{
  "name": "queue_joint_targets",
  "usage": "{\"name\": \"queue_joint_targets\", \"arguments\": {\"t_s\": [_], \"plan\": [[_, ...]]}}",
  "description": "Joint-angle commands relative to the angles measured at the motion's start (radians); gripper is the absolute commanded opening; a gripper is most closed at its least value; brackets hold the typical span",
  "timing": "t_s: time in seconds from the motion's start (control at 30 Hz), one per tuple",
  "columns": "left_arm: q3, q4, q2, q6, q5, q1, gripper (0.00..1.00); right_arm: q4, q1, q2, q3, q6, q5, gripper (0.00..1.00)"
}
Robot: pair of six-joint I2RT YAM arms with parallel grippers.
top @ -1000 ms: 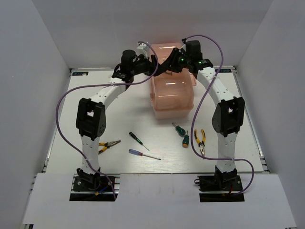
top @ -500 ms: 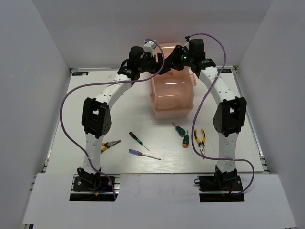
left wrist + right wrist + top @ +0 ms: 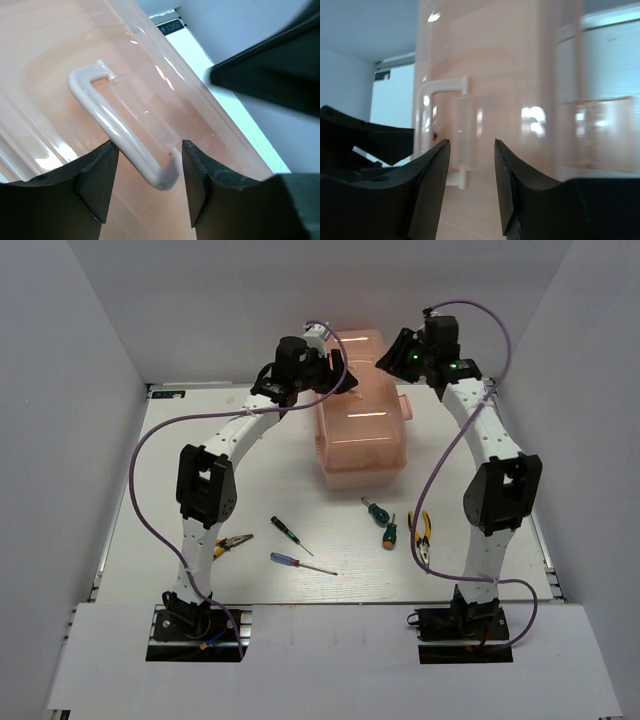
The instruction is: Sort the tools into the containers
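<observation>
The salmon-pink toolbox (image 3: 362, 430) stands shut at the back middle of the table. My left gripper (image 3: 342, 378) is open over its lid; in the left wrist view the white lid handle (image 3: 117, 127) runs down between the open fingers (image 3: 150, 172) without being clamped. My right gripper (image 3: 390, 359) is open and empty beside the toolbox's far right corner, facing its lid. On the table lie two pliers (image 3: 230, 543) (image 3: 420, 534), two stubby green screwdrivers (image 3: 375, 510) (image 3: 389, 534), a black-green thin screwdriver (image 3: 289, 534) and a blue-red one (image 3: 300, 563).
Purple cables (image 3: 135, 500) loop beside both arms. White walls (image 3: 90, 390) close in the table on the left, right and back. The tools lie between the toolbox and the arm bases (image 3: 195, 625).
My left gripper has moved slightly right above the toolbox lid, over the handle. My right gripper has pulled back to the right, away from the lid's middle. The tools have not moved.
</observation>
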State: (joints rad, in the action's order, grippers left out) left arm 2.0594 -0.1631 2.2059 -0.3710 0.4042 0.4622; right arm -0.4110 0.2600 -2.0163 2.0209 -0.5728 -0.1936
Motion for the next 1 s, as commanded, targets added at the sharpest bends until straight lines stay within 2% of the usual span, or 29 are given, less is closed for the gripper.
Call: {"name": "queue_joint_targets", "arguments": {"t_s": [0.0,0.13,0.23,0.4,0.5,0.97], "plan": [[0.024,-0.081,0.043,-0.037,-0.051,0.001,0.63,0.006,-0.080,0.113,-0.045,0.080,0.120,0.47],[0.053,-0.081,0.061,-0.077,-0.061,0.001,0.63,0.081,-0.171,0.166,-0.175,0.091,0.044,0.47],[0.080,-0.081,0.083,-0.103,-0.061,0.001,0.62,0.107,-0.218,0.151,-0.254,0.131,-0.135,0.47],[0.120,-0.101,0.113,-0.135,-0.050,0.001,0.59,0.116,-0.283,0.033,-0.249,0.194,-0.409,0.52],[0.120,-0.111,0.113,-0.135,-0.050,0.001,0.59,0.161,-0.298,-0.017,-0.243,0.223,-0.490,0.54],[0.097,-0.112,0.104,-0.126,-0.031,0.001,0.57,0.170,-0.309,-0.117,-0.258,0.255,-0.399,0.57]]}}
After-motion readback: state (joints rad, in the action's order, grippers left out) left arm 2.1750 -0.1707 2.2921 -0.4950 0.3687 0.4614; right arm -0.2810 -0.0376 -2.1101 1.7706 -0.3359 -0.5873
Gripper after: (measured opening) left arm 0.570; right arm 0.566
